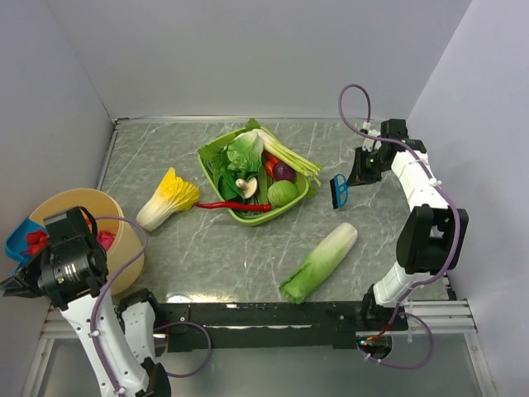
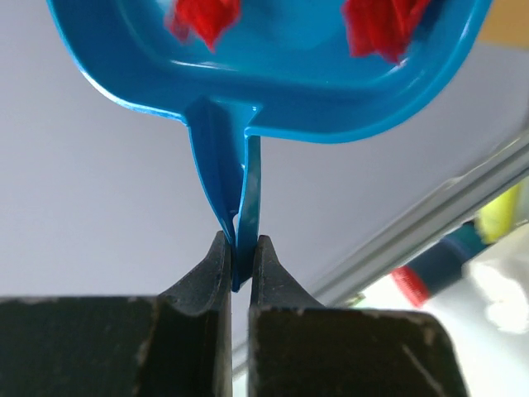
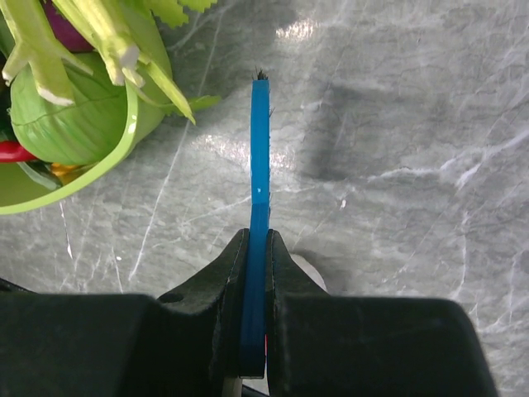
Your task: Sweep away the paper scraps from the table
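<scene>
My left gripper is shut on the thin handle of a blue dustpan, held up off the table's left edge beside the tan bucket. Red paper scraps lie in the pan, and pink paper scraps show inside the bucket. In the top view the dustpan sits against the left wall. At the right of the grey-green marble table, my right gripper is shut on a blue brush, which hangs just above the surface. I see no scraps on the tabletop.
A green basket of vegetables stands in the middle, with a red chili at its front left. A yellow-leaved cabbage lies to its left. A long green cabbage lies near the front edge. White walls close in three sides.
</scene>
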`<action>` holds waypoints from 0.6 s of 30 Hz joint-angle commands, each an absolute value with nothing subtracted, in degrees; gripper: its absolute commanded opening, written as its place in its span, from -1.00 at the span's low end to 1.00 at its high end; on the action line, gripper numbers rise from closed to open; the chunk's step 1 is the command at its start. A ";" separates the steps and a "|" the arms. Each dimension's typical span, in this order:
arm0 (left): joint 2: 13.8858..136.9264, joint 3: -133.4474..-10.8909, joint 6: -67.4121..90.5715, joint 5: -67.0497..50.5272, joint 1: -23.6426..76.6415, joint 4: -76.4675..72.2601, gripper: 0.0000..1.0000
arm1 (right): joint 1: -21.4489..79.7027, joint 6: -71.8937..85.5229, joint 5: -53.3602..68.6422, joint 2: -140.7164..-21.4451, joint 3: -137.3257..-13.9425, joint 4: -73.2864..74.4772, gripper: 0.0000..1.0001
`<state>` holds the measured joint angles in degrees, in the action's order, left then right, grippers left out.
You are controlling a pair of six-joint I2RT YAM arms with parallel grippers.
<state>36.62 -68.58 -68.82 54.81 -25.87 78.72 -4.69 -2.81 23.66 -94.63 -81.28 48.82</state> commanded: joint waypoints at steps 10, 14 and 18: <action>41.05 -74.53 -84.45 56.51 -27.42 78.84 -0.96 | -4.31 -2.02 24.87 -93.25 -81.74 47.02 -1.00; 43.14 -77.60 -87.28 56.33 -27.51 78.66 -0.98 | -4.39 -2.55 24.52 -92.90 -81.39 47.28 -1.00; 46.22 -81.64 -81.32 55.47 -27.42 78.57 -0.98 | -4.57 -2.81 24.17 -92.03 -80.86 47.20 -1.00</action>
<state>43.20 -76.40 -83.70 55.07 -27.16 78.32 -4.64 -2.81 23.64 -94.98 -81.28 48.75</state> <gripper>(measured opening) 0.070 0.136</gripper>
